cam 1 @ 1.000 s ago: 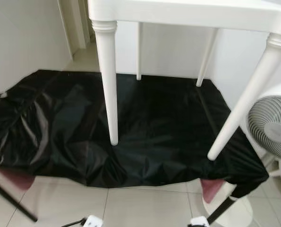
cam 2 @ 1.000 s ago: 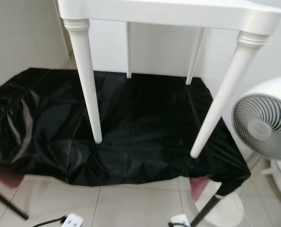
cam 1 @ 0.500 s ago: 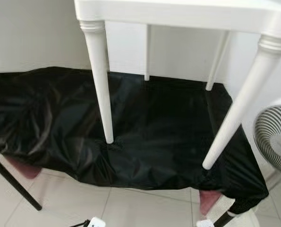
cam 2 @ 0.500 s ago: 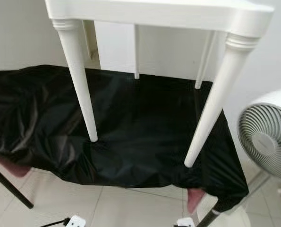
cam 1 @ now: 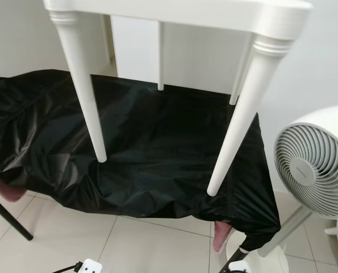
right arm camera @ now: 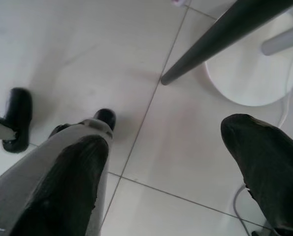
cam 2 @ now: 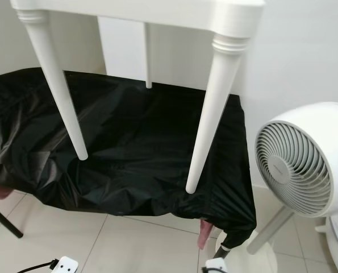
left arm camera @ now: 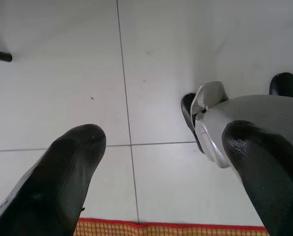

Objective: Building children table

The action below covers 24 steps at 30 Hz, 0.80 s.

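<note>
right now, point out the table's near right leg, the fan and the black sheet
table leg (cam 1: 237,122), left eye view, middle of the near right leg's shaft
fan (cam 1: 311,170), left eye view, centre of the round grille
black sheet (cam 1: 157,142), left eye view, flat part under the table

White table (cam 2: 157,14) w/ fan (cam 2: 296,165) beside

Head stereo pair: looks forward and down from close by at the table (cam 1: 174,14), black sheet (cam 1: 157,148) and fan (cam 2: 296,165); both eyes share this scene, slightly offset. Each wrist camera: points straight down along its own fingers at the tiled floor (left arm camera: 151,59), near the robot's feet.
</note>
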### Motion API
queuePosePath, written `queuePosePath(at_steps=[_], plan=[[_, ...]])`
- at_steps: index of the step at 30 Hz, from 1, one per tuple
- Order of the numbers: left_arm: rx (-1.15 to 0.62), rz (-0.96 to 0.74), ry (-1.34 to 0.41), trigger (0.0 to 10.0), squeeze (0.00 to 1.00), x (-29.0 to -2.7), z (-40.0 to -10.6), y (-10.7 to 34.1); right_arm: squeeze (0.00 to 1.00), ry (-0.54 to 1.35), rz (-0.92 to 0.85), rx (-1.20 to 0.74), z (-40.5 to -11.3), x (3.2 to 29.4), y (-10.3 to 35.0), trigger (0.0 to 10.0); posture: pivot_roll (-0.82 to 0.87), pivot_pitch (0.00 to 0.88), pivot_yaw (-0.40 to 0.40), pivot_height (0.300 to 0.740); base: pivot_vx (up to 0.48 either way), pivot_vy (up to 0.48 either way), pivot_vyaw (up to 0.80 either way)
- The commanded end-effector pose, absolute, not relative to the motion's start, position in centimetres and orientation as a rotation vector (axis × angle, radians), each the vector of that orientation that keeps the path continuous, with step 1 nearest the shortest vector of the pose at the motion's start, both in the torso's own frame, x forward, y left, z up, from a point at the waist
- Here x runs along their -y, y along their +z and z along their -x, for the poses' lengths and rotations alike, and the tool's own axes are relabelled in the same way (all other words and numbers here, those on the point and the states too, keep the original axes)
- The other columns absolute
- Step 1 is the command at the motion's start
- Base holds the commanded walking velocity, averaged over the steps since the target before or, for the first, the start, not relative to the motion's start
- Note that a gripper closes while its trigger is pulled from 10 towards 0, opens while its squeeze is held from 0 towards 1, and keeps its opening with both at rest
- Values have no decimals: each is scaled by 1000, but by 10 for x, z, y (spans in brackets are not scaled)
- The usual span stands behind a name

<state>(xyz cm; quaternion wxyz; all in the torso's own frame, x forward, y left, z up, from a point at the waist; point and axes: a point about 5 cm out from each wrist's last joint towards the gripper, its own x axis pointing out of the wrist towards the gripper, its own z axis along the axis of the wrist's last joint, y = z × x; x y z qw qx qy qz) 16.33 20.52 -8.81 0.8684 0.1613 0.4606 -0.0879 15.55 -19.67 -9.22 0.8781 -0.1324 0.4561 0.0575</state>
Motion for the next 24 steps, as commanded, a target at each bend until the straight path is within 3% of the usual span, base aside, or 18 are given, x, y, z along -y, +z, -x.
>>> queuePosePath(at_steps=[1, 7, 8, 12, 24], plan=[[-972, -343, -151, 10000, 0, -211, -160, -88, 0, 114, 270, -957, -154, 196, -93, 10000, 35, 10, -5, 740, 0, 0, 0], [-969, -333, -159, 10000, 0, -202, -158, -91, 0, 110, 269, -957, -154, 197, -93, 10000, 31, 13, -5, 740, 0, 0, 0], [-962, -328, -173, 10000, 0, -187, -158, -93, 0, 108, 267, -956, -154, 198, -93, 10000, 29, 17, -5, 740, 0, 0, 0], [-960, -337, -195, 10000, 0, -177, -159, -94, 0, 108, 267, -954, -154, 198, -93, 10000, 29, 17, -5, 740, 0, 0, 0], [-953, -319, -206, 10000, 0, -165, -164, -93, 0, 108, 268, -947, -157, 198, -91, 10000, 30, 19, -11, 740, 0, 0, 0]])
